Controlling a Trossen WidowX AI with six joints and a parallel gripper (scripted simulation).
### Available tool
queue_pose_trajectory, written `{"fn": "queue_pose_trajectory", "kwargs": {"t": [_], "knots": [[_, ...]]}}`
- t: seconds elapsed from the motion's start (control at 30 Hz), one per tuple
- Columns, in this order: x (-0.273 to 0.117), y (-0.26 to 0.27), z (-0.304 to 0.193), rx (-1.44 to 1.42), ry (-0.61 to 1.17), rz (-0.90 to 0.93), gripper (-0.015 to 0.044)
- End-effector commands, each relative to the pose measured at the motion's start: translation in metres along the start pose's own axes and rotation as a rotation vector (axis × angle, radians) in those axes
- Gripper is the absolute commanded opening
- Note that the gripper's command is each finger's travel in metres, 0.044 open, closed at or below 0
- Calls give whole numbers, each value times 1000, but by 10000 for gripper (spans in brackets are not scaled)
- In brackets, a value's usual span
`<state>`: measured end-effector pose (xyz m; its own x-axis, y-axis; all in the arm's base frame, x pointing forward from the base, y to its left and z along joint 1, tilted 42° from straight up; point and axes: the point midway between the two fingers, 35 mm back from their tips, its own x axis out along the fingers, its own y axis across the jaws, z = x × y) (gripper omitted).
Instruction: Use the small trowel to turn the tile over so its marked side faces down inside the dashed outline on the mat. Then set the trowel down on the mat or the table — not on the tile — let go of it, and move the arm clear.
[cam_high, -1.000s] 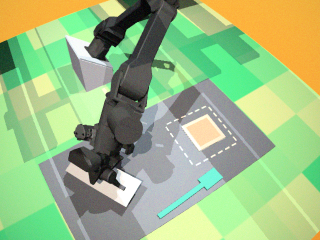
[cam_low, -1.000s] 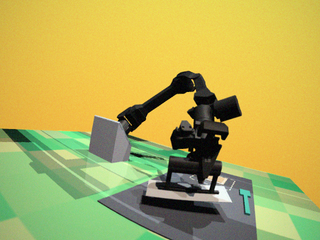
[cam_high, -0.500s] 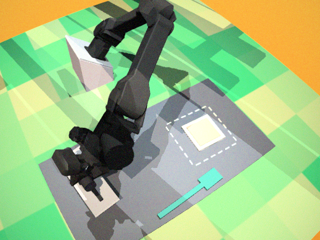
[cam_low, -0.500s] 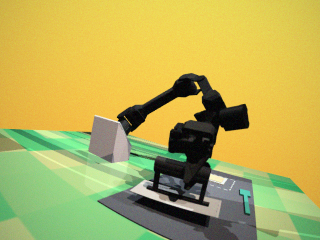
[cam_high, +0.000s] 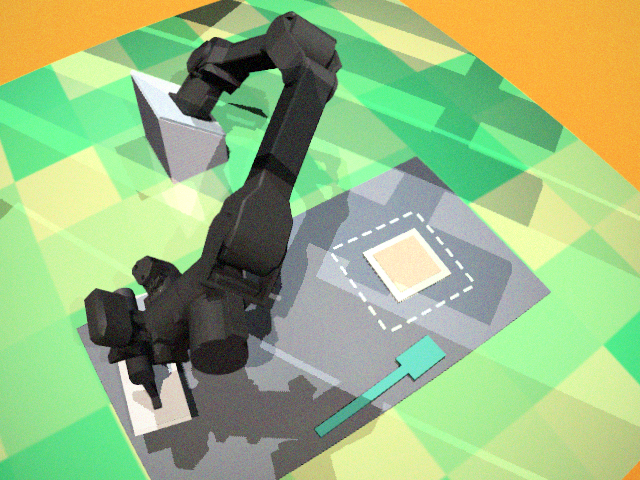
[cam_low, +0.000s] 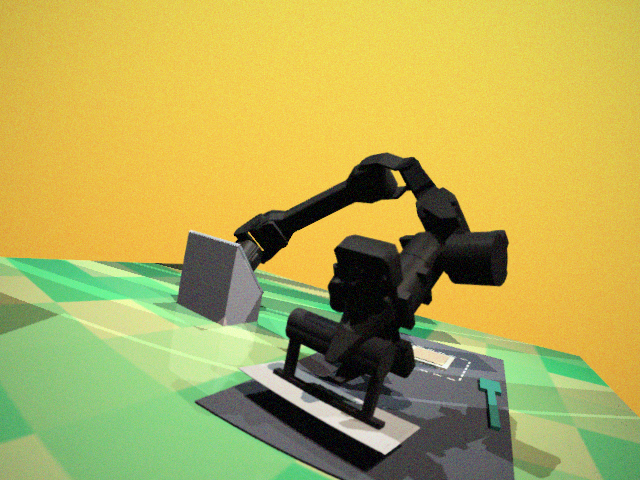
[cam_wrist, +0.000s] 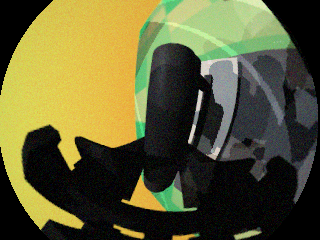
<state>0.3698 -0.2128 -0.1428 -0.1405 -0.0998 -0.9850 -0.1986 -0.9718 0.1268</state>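
The tile (cam_high: 410, 260) (cam_low: 434, 357) lies flat inside the dashed outline (cam_high: 470, 282), with a peach square in a pale border facing up. The trowel's pale flat plate (cam_high: 178, 403) (cam_low: 392, 432) (cam_wrist: 227, 100) hangs above the mat's far end from the tile, with a dark shadow beneath it. Its black round handle (cam_wrist: 172, 100) stands on posts over the plate. My gripper (cam_low: 346, 343) (cam_wrist: 164, 138) is shut on that handle; the fingers are partly hidden. In the top view the arm covers much of the handle and plate.
A teal spatula-shaped tool (cam_high: 382, 387) (cam_low: 493, 408) lies on the grey mat (cam_high: 310, 330) near its edge, beside the outline. A grey wedge-shaped block (cam_high: 193, 149) (cam_low: 206, 279) stands at the arm's base. The green patterned table surrounds the mat.
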Motion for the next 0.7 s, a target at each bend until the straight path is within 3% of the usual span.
{"fn": "queue_pose_trajectory", "kwargs": {"t": [0.0,0.67], "knots": [[-2,6,-2,27,-15,29,0],[15,-13,-3,27,-14,28,0]]}}
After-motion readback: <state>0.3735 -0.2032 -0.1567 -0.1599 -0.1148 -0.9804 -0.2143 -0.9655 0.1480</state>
